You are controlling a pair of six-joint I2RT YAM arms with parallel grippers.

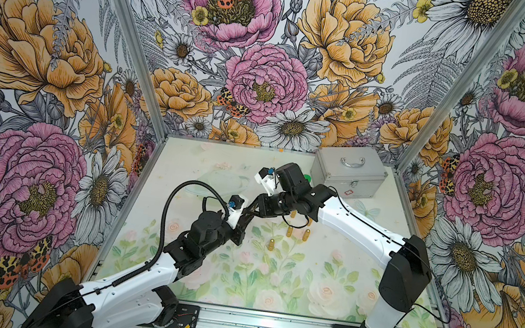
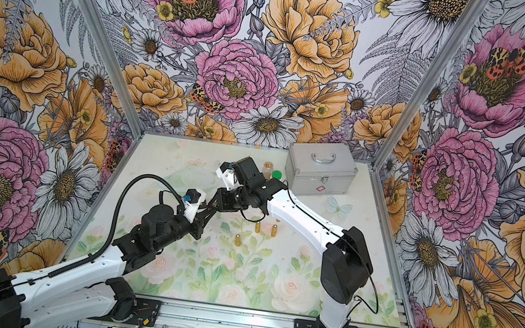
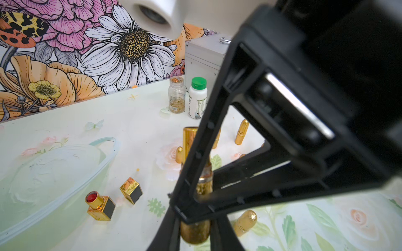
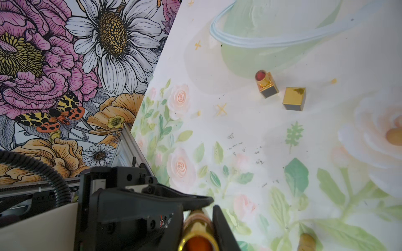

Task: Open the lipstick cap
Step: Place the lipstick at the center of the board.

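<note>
A gold lipstick (image 3: 194, 233) is held above the table between both grippers. My left gripper (image 3: 194, 226) is shut on its glittery lower end. Its shiny gold cap (image 3: 189, 139) points away. My right gripper (image 4: 201, 211) is shut on that cap (image 4: 198, 228), with a finger pressed against each side. In both top views the left gripper (image 1: 249, 213) and the right gripper (image 1: 257, 206) meet at mid-table. They hide the lipstick there.
An open square lipstick (image 3: 100, 205) with a red tip stands beside its loose square cap (image 3: 131, 190). Several gold bullet-shaped lipsticks (image 1: 271, 244) stand near the grippers. Two bottles (image 3: 198, 97) and a silver case (image 1: 348, 175) are at the back right.
</note>
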